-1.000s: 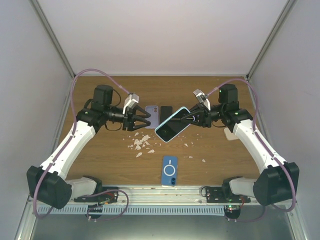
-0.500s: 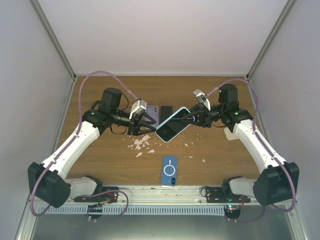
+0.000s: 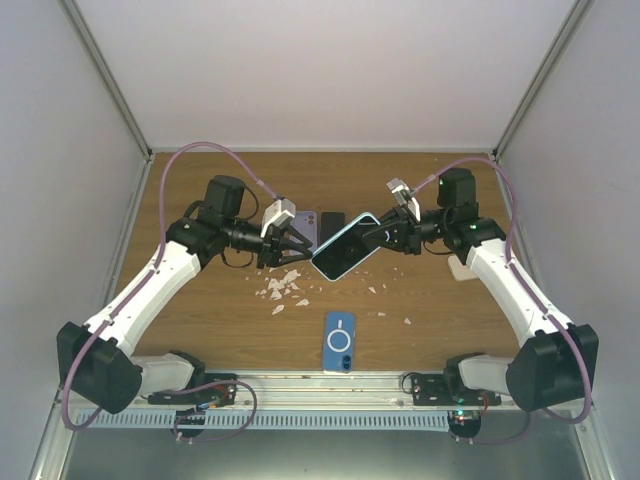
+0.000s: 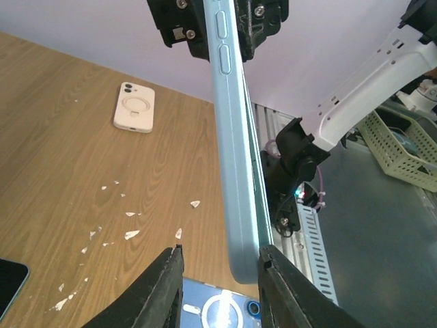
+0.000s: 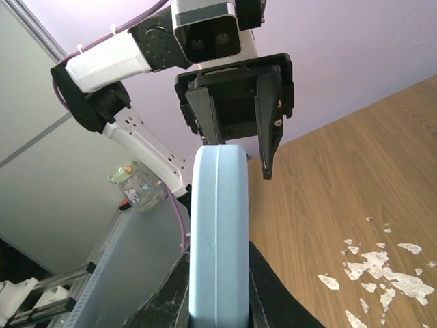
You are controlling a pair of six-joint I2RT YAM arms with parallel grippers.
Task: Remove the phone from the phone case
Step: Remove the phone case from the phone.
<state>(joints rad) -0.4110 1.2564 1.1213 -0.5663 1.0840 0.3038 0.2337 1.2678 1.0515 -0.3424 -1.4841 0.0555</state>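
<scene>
The phone (image 3: 345, 246), dark screen up, sits in a pale blue case (image 4: 232, 171), held in the air above the counter (image 3: 440, 300). Its long axis runs slantwise, from near-left to far-right. The right fingers (image 5: 268, 301) pinch 1 end; the left fingers (image 4: 164, 287) are spread around the other end.

From the left wrist, cannot see the far end of the phone case (image 4: 235, 157): buried in the right gripper (image 4: 225, 27) and clipped by the top edge. Under the left gripper (image 4: 220, 251), only a strip of a blue case (image 4: 225, 314), cut by the bottom edge. Off to its left, a mere corner of a dark phone (image 4: 10, 287). From above, partly hidden behind the left gripper: a lilac case (image 3: 305, 226). Too small to identify: pale chips (image 3: 282, 287) just beside it. Cannot confirm any phone inside the edge-on phone case.
</scene>
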